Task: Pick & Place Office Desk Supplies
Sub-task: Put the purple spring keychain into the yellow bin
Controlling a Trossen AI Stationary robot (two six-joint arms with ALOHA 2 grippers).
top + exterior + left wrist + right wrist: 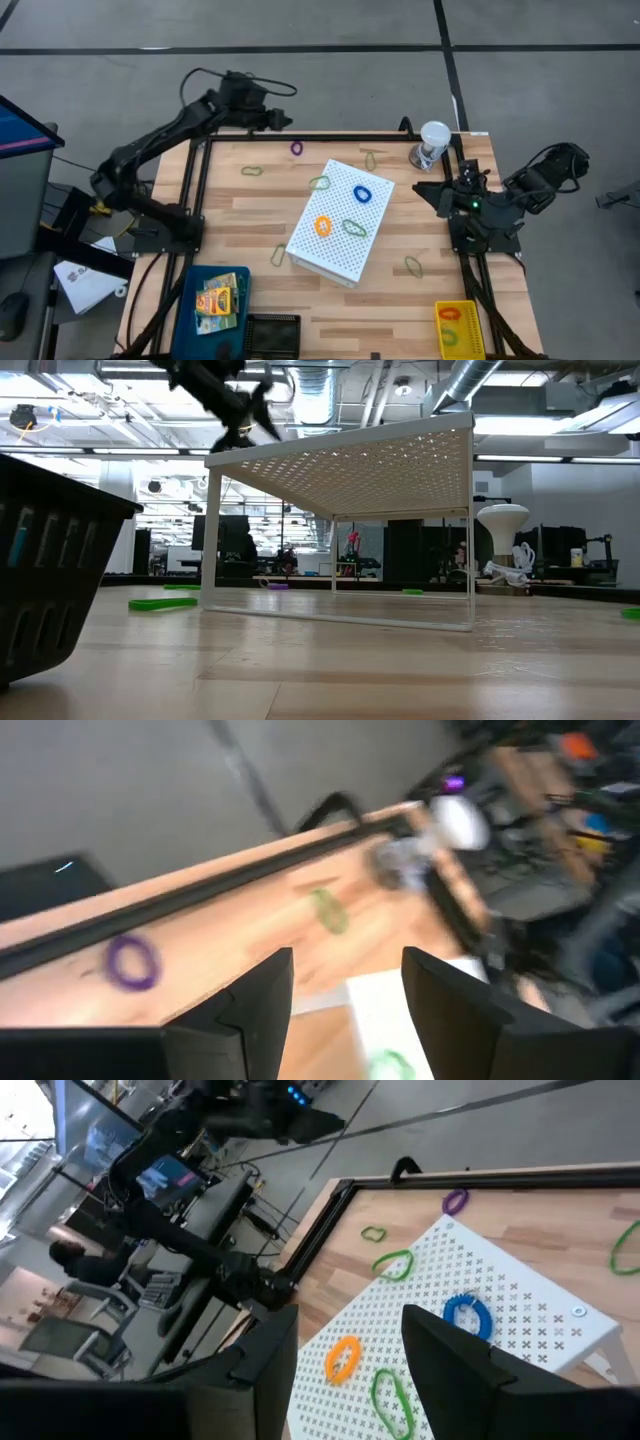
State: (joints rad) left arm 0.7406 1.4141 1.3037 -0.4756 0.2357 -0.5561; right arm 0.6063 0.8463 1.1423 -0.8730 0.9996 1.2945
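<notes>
Rubber-band loops lie about the table: a purple one near the far edge, and olive ones. Orange, blue and green loops rest on the white perforated box. Crayon boxes lie in a blue tray. My left gripper hangs open over the table's far edge, near the purple loop, with nothing between its fingers. My right gripper waits open at the right edge.
A white bulb-shaped lamp stands at the far right corner. A yellow bin holding loops sits at the near right, and a black basket at the near edge. A black frame rail runs along the far edge.
</notes>
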